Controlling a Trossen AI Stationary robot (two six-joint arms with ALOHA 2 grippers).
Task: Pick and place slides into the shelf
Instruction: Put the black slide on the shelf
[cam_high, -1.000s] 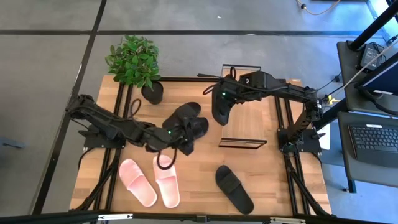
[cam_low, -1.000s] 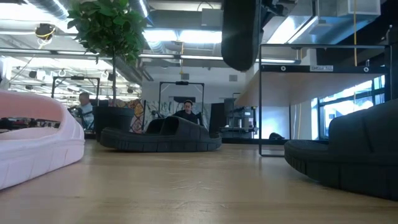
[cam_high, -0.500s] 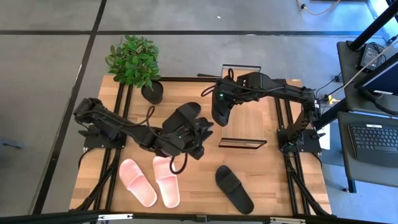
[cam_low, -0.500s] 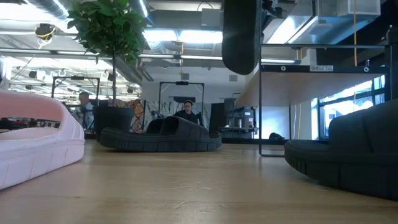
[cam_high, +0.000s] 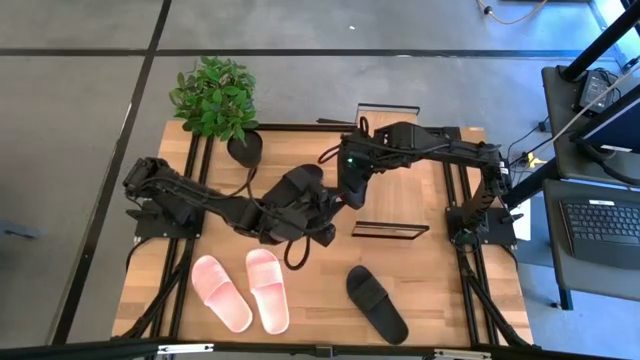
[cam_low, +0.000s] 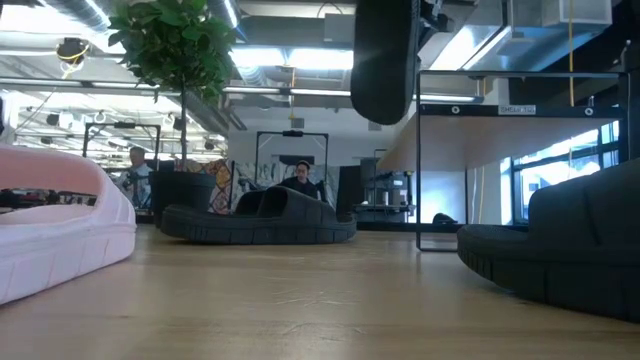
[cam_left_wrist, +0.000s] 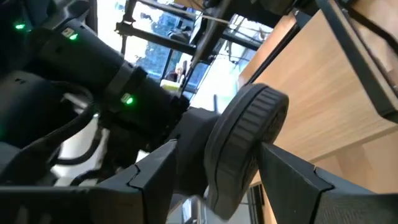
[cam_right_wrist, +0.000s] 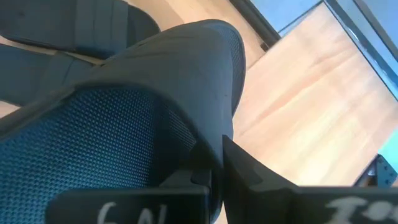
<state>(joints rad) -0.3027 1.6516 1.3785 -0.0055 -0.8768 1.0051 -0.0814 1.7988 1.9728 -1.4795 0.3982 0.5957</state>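
My right gripper (cam_high: 350, 168) is shut on a black slide (cam_high: 352, 190) that hangs beside the shelf (cam_high: 398, 185), a light board on a thin black frame. In the low view this slide (cam_low: 384, 60) hangs high above the table. My left gripper (cam_high: 322, 215) at mid-table has the same hanging slide (cam_left_wrist: 239, 149) between its open fingers. Two more black slides lie sole down behind it. A fourth black slide (cam_high: 376, 303) lies near the front edge. Two pink slides (cam_high: 245, 292) lie side by side at the front left. My left gripper has the black slide edge-on between its two fingers, one finger (cam_left_wrist: 155, 180) on the upper side and the other (cam_left_wrist: 292, 180) on the ridged sole (cam_left_wrist: 249, 134). The fingers come almost level from the table's left. The slide is clear of the table, its rounded end up. My right gripper pinches a thin edge at one end of the slide (cam_right_wrist: 208, 158) between its two fingers, coming steeply from above. The slide hangs below the fingers, clear of the table, its textured inner face (cam_right_wrist: 124, 124) toward the wrist camera.
A potted plant (cam_high: 215, 100) stands at the far left corner. Bare wood shows in front of the shelf and along the right front. Black frame rails (cam_high: 470, 200) run along both sides of the table.
My left gripper has gone toward the table's right edge and a little down, closing on the slide that hangs from my right gripper. That hanging slide has moved slightly down. The slides on the table have stayed put.
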